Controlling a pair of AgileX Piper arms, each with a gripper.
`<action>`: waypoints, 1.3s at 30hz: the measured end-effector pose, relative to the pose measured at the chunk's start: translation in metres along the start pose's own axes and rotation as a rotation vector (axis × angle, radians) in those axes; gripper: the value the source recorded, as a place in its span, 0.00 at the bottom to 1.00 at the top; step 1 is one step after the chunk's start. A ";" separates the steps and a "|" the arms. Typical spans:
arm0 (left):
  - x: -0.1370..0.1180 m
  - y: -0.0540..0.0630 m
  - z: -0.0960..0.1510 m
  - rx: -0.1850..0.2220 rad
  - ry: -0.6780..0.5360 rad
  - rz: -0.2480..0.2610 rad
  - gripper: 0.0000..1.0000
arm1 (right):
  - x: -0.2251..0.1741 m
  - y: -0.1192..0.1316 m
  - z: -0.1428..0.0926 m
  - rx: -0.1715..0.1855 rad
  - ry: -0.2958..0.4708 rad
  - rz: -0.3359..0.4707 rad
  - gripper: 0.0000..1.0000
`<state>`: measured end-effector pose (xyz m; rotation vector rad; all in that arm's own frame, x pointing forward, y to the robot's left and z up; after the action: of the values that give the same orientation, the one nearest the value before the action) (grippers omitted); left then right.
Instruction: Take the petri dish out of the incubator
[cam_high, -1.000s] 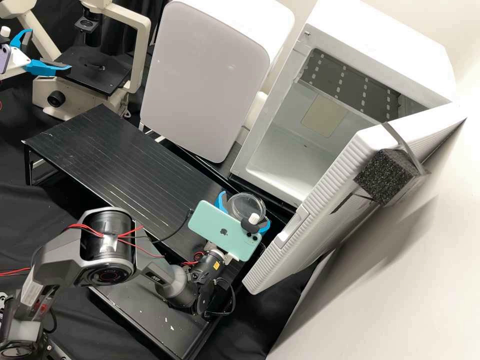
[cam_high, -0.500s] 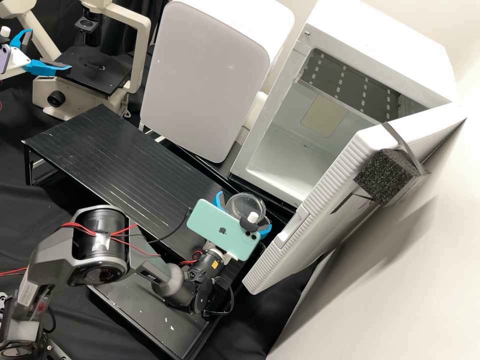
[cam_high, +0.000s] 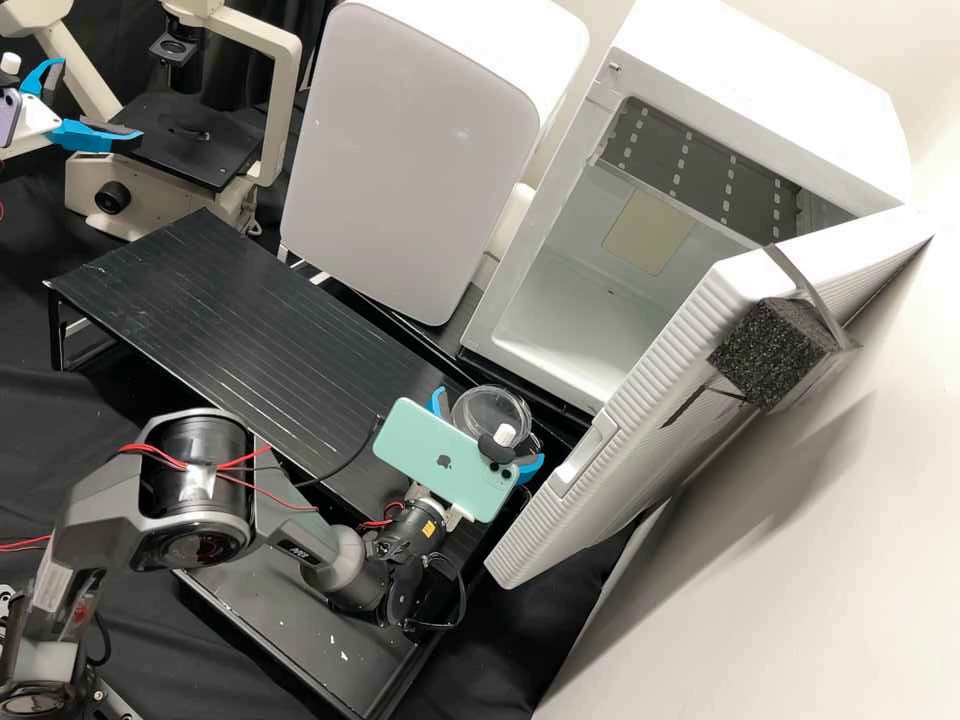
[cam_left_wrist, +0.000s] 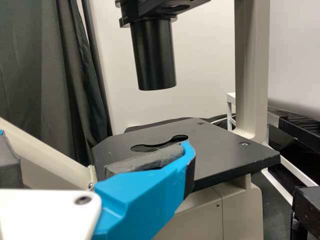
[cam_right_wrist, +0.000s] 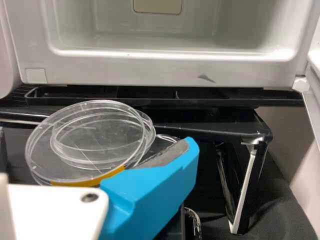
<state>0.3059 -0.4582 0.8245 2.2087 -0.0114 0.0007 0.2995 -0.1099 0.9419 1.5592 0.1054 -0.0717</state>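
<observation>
Clear plastic forms the petri dish (cam_high: 490, 408), which is seen outside the incubator (cam_high: 790, 100), tilted at the end of the black ribbed counter (cam_high: 250, 320). It is framed by the right gripper (cam_high: 487, 433), whose 2 blue fingers are spread wide, 1 on either side of the dish; whether the rim is touched by both cannot be told. A yellow-orange arc is seen along the rim in the right wrist view. The green phone (cam_high: 445, 460) is mounted on the right arm. The incubator door (cam_high: 690, 360) is swung open, with a black foam block (cam_high: 765, 350) strapped to it. By the microscope (cam_high: 287, 105), well apart from the dish, the left gripper (cam_high: 100, 100) is held wide, with nothing between its 2 fingers. Beside the incubator, a rounded pale panel (cam_high: 410, 150) is seen upright.
</observation>
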 end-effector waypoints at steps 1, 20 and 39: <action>0.000 0.000 0.000 0.000 0.000 0.000 1.00 | 0.000 -0.001 0.001 0.003 -0.002 -0.002 1.00; 0.000 0.000 0.000 0.000 0.000 0.000 1.00 | 0.028 -0.003 0.003 0.007 -0.001 -0.010 0.00; 0.000 0.000 0.000 0.000 0.000 0.000 1.00 | 0.037 -0.001 0.003 0.008 -0.003 -0.002 1.00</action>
<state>0.3059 -0.4582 0.8245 2.2087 -0.0114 0.0007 0.3365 -0.1118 0.9368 1.5665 0.1039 -0.0758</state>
